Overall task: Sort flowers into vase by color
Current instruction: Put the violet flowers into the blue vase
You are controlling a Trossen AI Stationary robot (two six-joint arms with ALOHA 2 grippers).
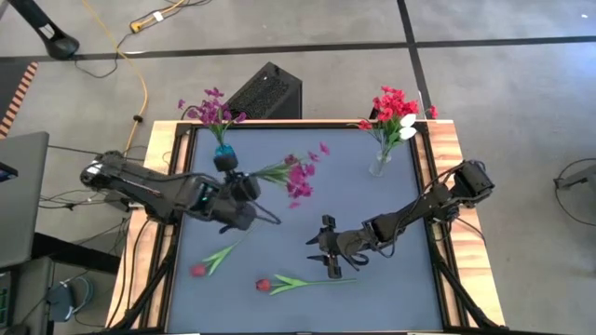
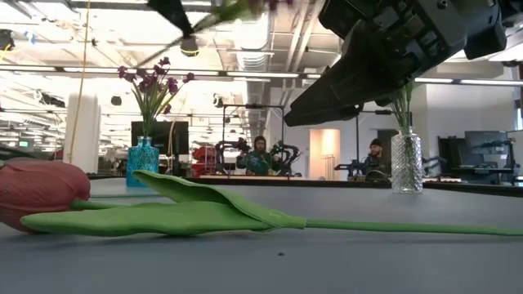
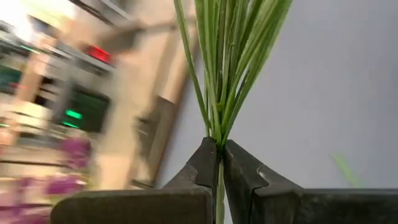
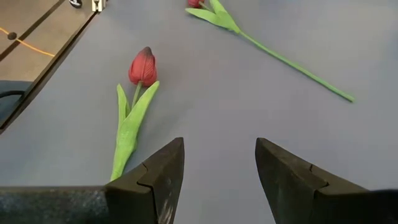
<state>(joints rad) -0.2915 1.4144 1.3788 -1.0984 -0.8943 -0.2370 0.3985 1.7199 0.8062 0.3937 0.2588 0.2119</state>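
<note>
My left gripper [image 1: 247, 186] is shut on a magenta spray [image 1: 300, 175] and holds it in the air beside the blue vase [image 1: 223, 154], which has purple flowers [image 1: 212, 110] in it. The spray's green stems [image 3: 227, 56] fan out ahead of the fingers. My right gripper [image 1: 328, 249] hangs open above the mat and touches nothing. Beyond its fingertips [image 4: 219, 168] lie two red tulips: one [image 4: 142, 67] near the table's left edge, the other [image 1: 264, 284] at the near edge, its long stem [image 4: 298, 68] flat on the mat. A clear vase [image 1: 380, 164] holds red and white flowers [image 1: 396, 113]. My left gripper pinches the spray's bunched green stems [image 3: 219, 134] between its two fingers, near the stems' lower end. The fingers lie roughly across the stems. The spray is lifted clear of the table, with its blooms reaching toward the table's right side.
The dark mat [image 1: 372, 200] is bare between the two vases. A black box [image 1: 265, 93] stands just beyond the table's far edge. Wooden rails [image 1: 447, 149] border the mat. In the low view, people sit in the room behind the table.
</note>
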